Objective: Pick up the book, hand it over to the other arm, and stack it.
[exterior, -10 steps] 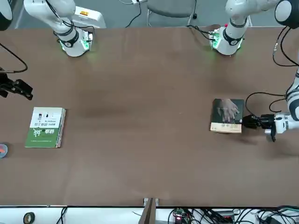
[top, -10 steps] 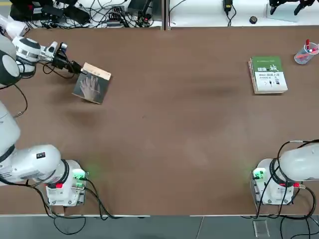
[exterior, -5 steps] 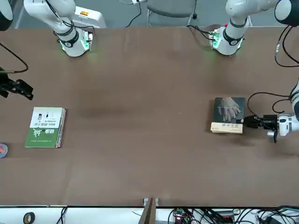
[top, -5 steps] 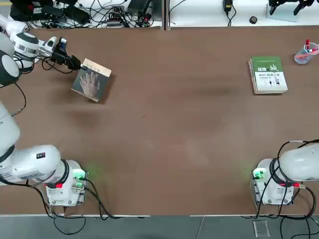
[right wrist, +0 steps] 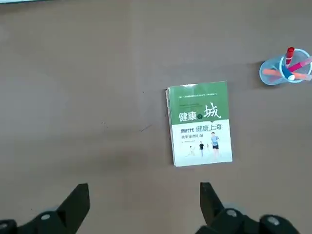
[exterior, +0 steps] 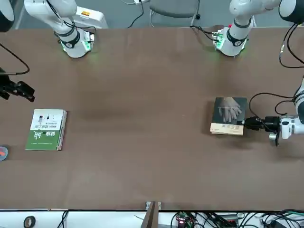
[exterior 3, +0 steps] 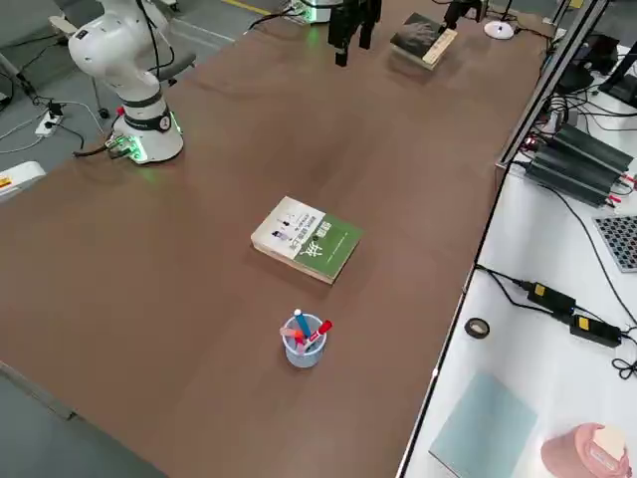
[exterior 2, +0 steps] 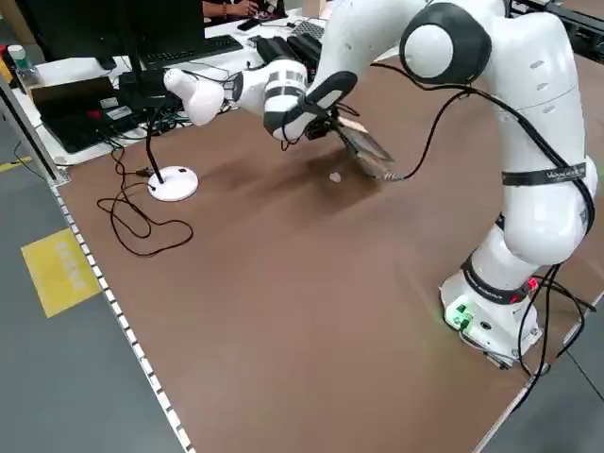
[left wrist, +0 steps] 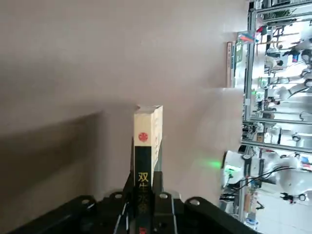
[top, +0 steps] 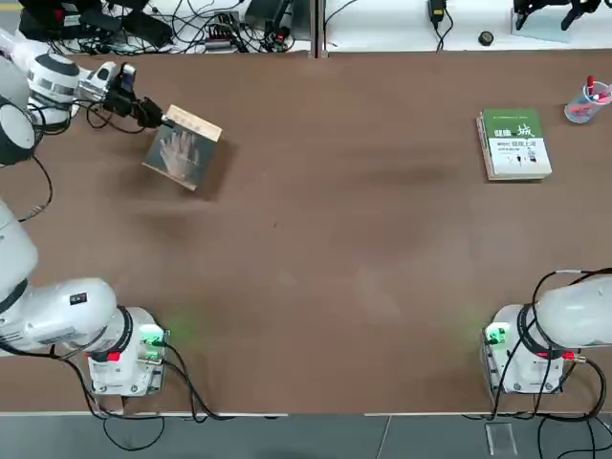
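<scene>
Brown and bare across its middle, the desk (top: 316, 249) carried a thick green-and-white book (top: 514, 143) near its far right corner, beside a clear cup of pens (top: 584, 102). At the far left, the left gripper (top: 153, 117) pinched the small thin dark grey-green paperback book (top: 182, 149) by its spine, jaws pressed on it, holding it tilted off the surface. The right gripper (right wrist: 144, 195) hung above the thick book, jaws spread wide.
</scene>
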You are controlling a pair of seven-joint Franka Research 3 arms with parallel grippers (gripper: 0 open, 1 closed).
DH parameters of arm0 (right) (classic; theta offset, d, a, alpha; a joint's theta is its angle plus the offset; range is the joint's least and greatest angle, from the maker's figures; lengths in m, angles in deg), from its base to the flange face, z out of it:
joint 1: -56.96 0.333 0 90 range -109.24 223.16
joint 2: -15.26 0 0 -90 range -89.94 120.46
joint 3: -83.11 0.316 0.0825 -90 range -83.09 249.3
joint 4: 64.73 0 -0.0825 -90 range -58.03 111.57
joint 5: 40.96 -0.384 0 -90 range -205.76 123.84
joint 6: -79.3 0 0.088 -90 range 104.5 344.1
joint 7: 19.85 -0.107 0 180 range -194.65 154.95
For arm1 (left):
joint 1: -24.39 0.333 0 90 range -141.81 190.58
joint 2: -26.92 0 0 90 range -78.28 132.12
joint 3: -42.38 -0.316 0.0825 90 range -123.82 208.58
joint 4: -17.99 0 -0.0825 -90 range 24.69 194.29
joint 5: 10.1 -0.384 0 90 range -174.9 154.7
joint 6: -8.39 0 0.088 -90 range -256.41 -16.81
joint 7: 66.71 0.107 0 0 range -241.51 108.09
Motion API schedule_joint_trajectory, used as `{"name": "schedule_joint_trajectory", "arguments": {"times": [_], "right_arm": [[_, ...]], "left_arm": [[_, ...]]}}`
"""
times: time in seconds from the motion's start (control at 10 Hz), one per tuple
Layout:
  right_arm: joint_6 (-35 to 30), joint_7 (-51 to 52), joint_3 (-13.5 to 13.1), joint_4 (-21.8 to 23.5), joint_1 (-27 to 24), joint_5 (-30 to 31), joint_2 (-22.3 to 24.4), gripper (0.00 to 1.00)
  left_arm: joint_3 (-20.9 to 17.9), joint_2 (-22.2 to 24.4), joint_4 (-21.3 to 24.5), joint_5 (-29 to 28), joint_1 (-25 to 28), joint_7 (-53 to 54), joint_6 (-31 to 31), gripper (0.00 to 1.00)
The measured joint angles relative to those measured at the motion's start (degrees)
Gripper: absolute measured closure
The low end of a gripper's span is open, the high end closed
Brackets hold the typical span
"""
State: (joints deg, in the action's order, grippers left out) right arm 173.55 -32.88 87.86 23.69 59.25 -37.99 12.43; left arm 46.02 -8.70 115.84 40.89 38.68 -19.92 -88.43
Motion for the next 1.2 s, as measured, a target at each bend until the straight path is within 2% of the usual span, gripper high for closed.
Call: {"name": "schedule_joint_trajectory", "arguments": {"times": [0.6, 1.0, 1.2], "right_arm": [[0.0, 0.0, 0.0, 0.0, 0.1, 0.0, -0.5, 0.0], [0.0, 0.0, 0.0, 0.0, 0.1, 0.0, -0.5, 0.0], [-0.1, 0.0, 0.0, 0.0, 0.2, 0.0, -0.6, 0.0]], "left_arm": [[5.9, 4.1, -0.8, 4.5, -0.1, -11.8, 0.2, 0.99], [11.1, 4.6, -4.9, 7.1, -0.5, -20.8, -0.3, 0.99], [13.5, 4.7, -6.4, 8.1, -1.7, -24.1, -3.1, 0.99]]}}
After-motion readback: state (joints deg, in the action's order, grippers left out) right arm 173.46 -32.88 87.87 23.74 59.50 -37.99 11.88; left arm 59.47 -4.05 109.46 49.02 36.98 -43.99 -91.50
